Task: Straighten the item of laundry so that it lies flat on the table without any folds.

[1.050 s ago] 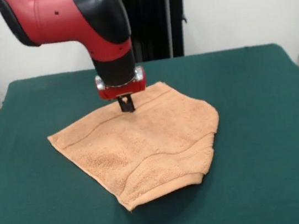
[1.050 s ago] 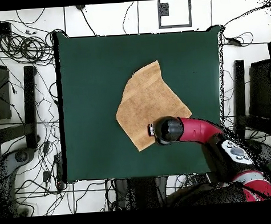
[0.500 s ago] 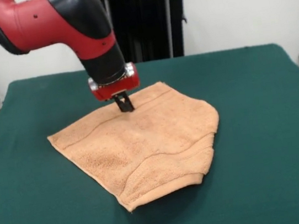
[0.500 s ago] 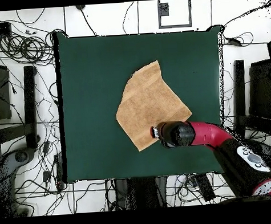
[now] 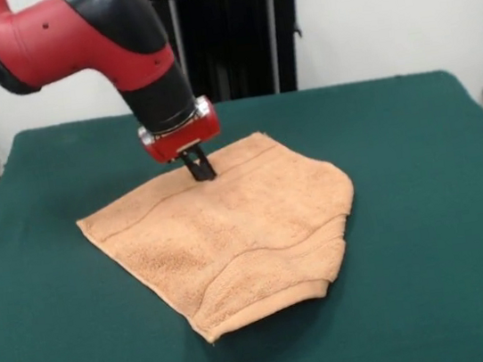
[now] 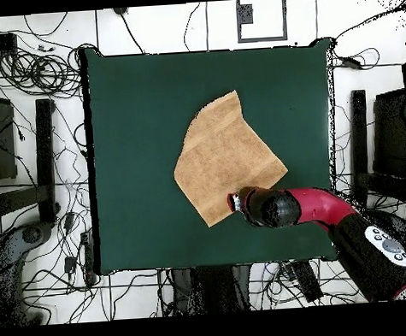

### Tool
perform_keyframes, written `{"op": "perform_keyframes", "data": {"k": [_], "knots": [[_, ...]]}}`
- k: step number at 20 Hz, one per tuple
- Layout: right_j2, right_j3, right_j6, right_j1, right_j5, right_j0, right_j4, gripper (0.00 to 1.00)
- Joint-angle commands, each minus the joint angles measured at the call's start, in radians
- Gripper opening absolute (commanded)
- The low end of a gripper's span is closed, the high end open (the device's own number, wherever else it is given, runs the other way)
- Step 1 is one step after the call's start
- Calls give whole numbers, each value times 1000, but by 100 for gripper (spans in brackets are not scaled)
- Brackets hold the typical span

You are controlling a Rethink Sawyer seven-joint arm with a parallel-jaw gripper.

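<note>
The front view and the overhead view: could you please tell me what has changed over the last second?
The red and black arm has swung sideways and tilted, toward the picture's left in the front view. Its tool has stayed low at the far edge of the peach terry-cloth towel. Nothing was visibly taken hold of or let go. The towel lies as before, its near edge folded over, on the dark green felt-topped table.

Towel (image 5: 231, 236): peach terry cloth, fluffy looped pile, matt; smoother woven band (image 5: 270, 258) runs near the folded front edge, and a thin woven line crosses near the far edge.
Table (image 5: 425, 209): dark green felt-like covering, matt, even and lint-free out to all four edges.
Arm (image 5: 68, 34): red and black moulded shells, smooth, semi-gloss with soft highlights.
Wrist collar (image 5: 179, 134): red with a bright metallic-looking rim.
Gripper (image 5: 200, 169): black, matt.
</note>
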Motion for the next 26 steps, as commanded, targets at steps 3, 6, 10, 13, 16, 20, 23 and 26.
{"op": "perform_keyframes", "data": {"k": [3, 6, 10, 13, 16, 20, 23, 26], "knots": [[147, -512, -224, 318, -443, -219, -506, 0], [243, -501, -334, 373, -352, -293, -504, 0], [361, -521, -569, 478, -202, -380, -445, 0], [403, -563, -730, 527, -49, -395, -356, 0], [421, -587, -772, 535, 16, -391, -339, 0], [432, -608, -786, 523, 56, -378, -356, 0], [417, -613, -727, 475, 52, -344, -424, 0], [350, -587, -518, 363, 21, -266, -571, 0]]}}
